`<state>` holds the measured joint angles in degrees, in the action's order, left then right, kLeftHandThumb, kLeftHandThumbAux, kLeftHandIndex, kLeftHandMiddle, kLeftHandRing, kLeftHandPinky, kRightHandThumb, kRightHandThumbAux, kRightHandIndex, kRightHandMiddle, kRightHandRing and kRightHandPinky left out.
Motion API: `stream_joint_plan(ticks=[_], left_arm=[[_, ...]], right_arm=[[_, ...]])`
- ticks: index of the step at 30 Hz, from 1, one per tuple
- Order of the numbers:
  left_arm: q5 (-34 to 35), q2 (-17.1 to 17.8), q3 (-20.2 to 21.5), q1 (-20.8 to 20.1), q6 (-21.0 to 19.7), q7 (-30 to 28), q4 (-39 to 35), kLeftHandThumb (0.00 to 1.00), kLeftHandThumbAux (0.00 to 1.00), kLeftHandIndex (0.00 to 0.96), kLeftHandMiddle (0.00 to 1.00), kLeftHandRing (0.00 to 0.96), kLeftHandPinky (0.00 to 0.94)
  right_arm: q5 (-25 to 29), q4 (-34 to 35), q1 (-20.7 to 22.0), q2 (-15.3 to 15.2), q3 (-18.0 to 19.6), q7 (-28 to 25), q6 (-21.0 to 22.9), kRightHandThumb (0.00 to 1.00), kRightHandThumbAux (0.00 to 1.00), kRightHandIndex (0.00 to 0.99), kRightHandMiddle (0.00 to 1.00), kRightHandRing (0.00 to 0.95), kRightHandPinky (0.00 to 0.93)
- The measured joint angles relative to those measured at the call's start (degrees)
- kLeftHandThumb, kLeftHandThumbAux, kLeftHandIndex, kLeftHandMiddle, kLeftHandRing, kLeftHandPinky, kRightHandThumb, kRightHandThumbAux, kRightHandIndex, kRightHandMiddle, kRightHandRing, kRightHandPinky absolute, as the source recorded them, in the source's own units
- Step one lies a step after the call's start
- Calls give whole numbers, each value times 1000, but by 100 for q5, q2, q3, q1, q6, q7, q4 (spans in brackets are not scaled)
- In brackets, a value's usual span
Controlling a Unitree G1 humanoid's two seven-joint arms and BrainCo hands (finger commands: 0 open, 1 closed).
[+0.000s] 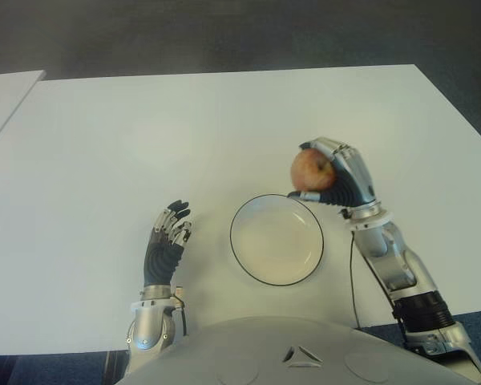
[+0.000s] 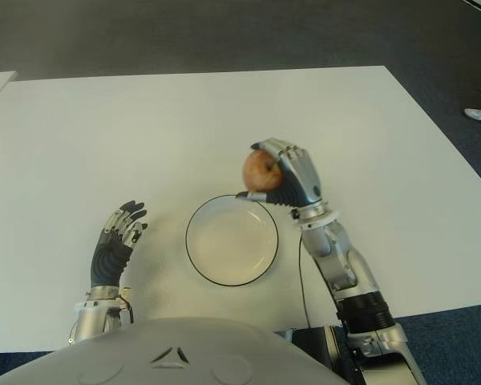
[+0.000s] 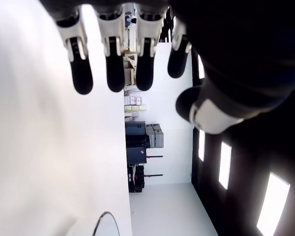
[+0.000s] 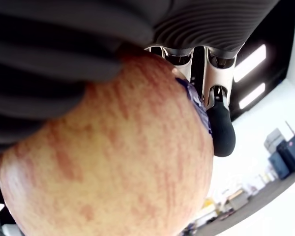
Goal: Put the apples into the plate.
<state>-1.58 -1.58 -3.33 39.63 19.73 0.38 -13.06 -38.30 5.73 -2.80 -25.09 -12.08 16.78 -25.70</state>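
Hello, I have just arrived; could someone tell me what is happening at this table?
A humanoid robot is putting an apple into a plate. Its right hand grips a red-yellow apple, shown just at the far right rim of the empty white plate. The apple is not in the plate yet. The left hand shows to the left of the plate with its fingers open, holding nothing. Both are over a white table.

A red-yellow streaked apple (image 1: pixel 310 171) sits clasped in my right hand (image 1: pixel 342 178), just above the far right rim of the empty white, dark-edged plate (image 1: pixel 256 258).
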Motion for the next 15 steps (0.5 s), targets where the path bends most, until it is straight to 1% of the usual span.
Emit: stream_joint_plan(ticks=[7,11,15], left_arm=[[51,-38,-4,19,-2,0,-2,252,640,186,207,225,275],[37,-40,-4,26,-2,0,-3,226,639,168,202,222,264],[-22,-40,-3,0,-1,0,13,201,647,157,201,226,267]], right_arm=[[-462,-186,-168,32,-352,33,-321,833,704,862,877,875,876],[-697,-257,-178,70,-515,119,-408,845,699,862,879,877,882],[-873,-300,-179,110,-683,147,-482,829,701,859,876,874,878]])
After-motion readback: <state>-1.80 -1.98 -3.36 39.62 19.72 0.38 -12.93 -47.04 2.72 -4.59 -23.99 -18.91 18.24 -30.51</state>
